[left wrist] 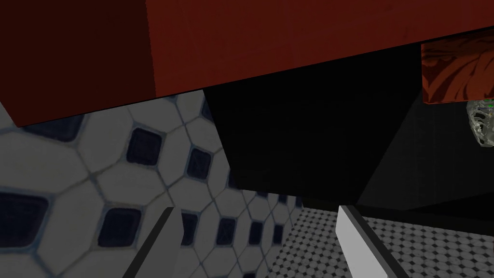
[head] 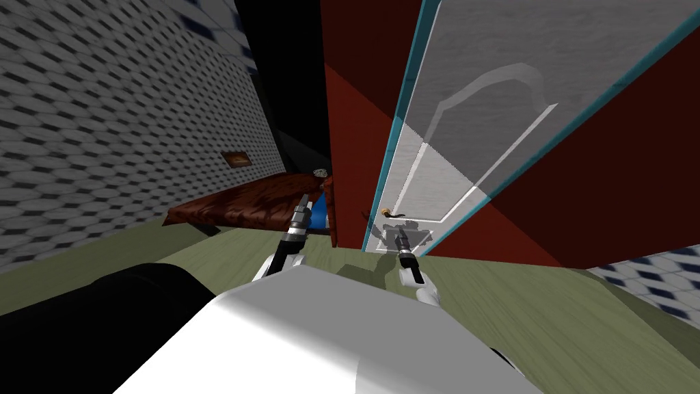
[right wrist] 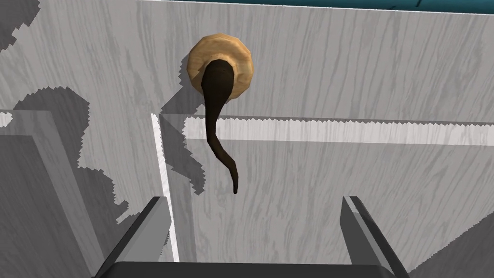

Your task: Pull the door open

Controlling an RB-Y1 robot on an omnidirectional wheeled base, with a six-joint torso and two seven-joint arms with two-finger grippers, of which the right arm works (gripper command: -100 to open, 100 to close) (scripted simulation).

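Observation:
A light grey panelled door (head: 472, 102) with a teal frame stands ahead of me between dark red walls. Its dark curved lever handle (right wrist: 217, 130) hangs from a round tan rosette (right wrist: 221, 67); the handle (head: 393, 216) sits low on the door in the head view. My right gripper (right wrist: 253, 227) is open just short of the door face, with the lever's tip slightly beyond and between its fingers, not touching. In the head view this gripper (head: 398, 236) points at the handle. My left gripper (left wrist: 260, 236) is open and empty, held out (head: 302, 205) to the left of the door.
A dark red wall end (head: 342, 137) stands left of the door, with a black area (head: 287, 75) beyond it. A reddish-brown table (head: 246, 202) stands by the tiled wall (head: 102, 116) on my left, a small pale ornament (left wrist: 481, 123) at its end. The floor (head: 547, 301) is green.

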